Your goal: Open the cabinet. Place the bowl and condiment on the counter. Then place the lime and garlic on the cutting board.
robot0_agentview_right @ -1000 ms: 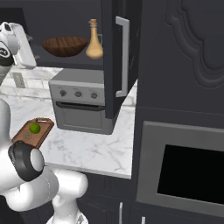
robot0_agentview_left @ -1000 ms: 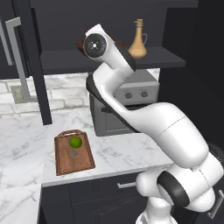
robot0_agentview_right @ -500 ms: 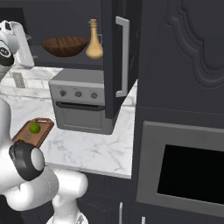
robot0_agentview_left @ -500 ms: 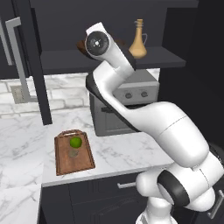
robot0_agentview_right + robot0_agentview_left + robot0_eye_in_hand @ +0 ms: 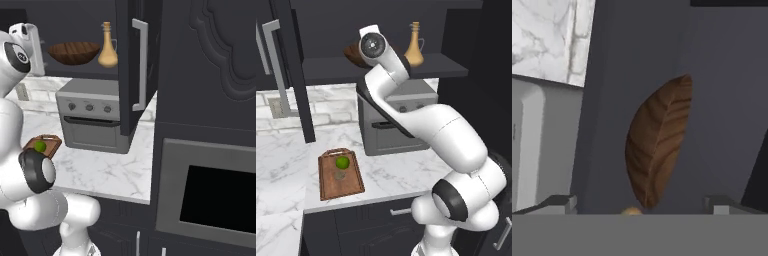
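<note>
Basically the cabinet (image 5: pixel 137 70) is open and the gripper (image 5: pixel 642 202) is up at its inner shelf (image 5: pixel 381 67), jaws spread wide w/ nothing between them. In the hand view the two finger tips (image 5: pixel 559 202) sit far apart at the bottom and the bowl (image 5: pixel 659 140) is straight ahead between them, seen rolled on its side because the hand is turned.

Bowl (image 5: pixel 74 52) sits on the shelf's left half, near the front edge; the condiment (image 5: pixel 107 46) stands upright just beside it, toward the open door. Whether the two touch can't be told. Lime (image 5: pixel 342 162) is already on the cutting board (image 5: pixel 341 175), which lies near the counter's (image 5: pixel 286 150) front edge, left of the grey oven box (image 5: pixel 401 120). A faint pale lump by the lime may be the garlic, too small to be sure.

Handling, as a guess: bowl is wood, so stiff, fairly light, not fragile, but wide and shallow w/ a smooth curved wall, so a pinch on the body would prob. slip. Best hold looks like the near rim, one finger inside, one outside. Held by one edge it could tilt, so lift slow and keep clear of the bottle, which looks tall, narrow-necked and easy to knock over.
</note>
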